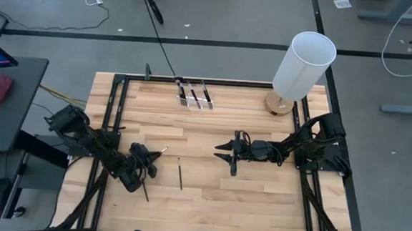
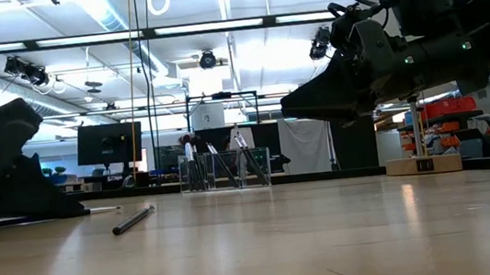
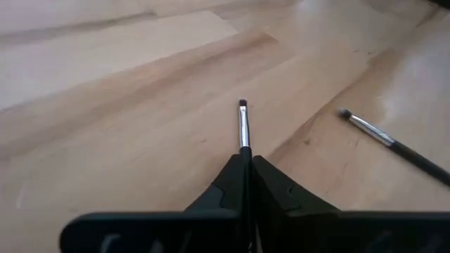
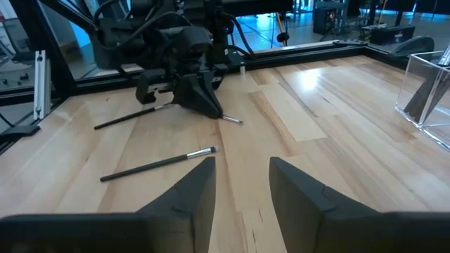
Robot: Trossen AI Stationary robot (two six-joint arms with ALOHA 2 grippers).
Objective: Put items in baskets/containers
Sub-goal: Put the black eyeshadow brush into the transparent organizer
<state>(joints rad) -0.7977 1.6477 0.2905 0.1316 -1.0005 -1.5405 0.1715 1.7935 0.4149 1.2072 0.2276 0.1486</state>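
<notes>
My left gripper (image 1: 151, 162) (image 3: 246, 165) sits low on the table's left half, shut on a slim brush (image 3: 243, 126) with a silver ferrule and a small dark tuft. A second brush (image 1: 180, 175) (image 4: 158, 164) lies flat on the wood just right of it. A thin dark handle (image 1: 145, 190) (image 4: 130, 118) sticks out from under the left gripper toward the near edge. The clear organiser box (image 1: 194, 95) (image 2: 226, 169) stands near the far edge with several brushes upright in it. My right gripper (image 1: 231, 154) (image 4: 242, 186) hovers open above the table's middle. My left gripper pinches the brush between its two shut fingers, behind the silver ferrule (image 3: 244, 140). The brush runs along the fingers, and its tuft end (image 3: 242, 104) sticks out past the fingertips. The fingers come in at a slant, just over the wood. Whether the tuft end rests on the table, I cannot tell.
A tall white cylinder on a round wooden base (image 1: 304, 64) stands at the far right corner. A black frame (image 1: 113, 110) borders the table. Bare wood (image 1: 258, 197) lies between the two grippers and toward the near edge.
</notes>
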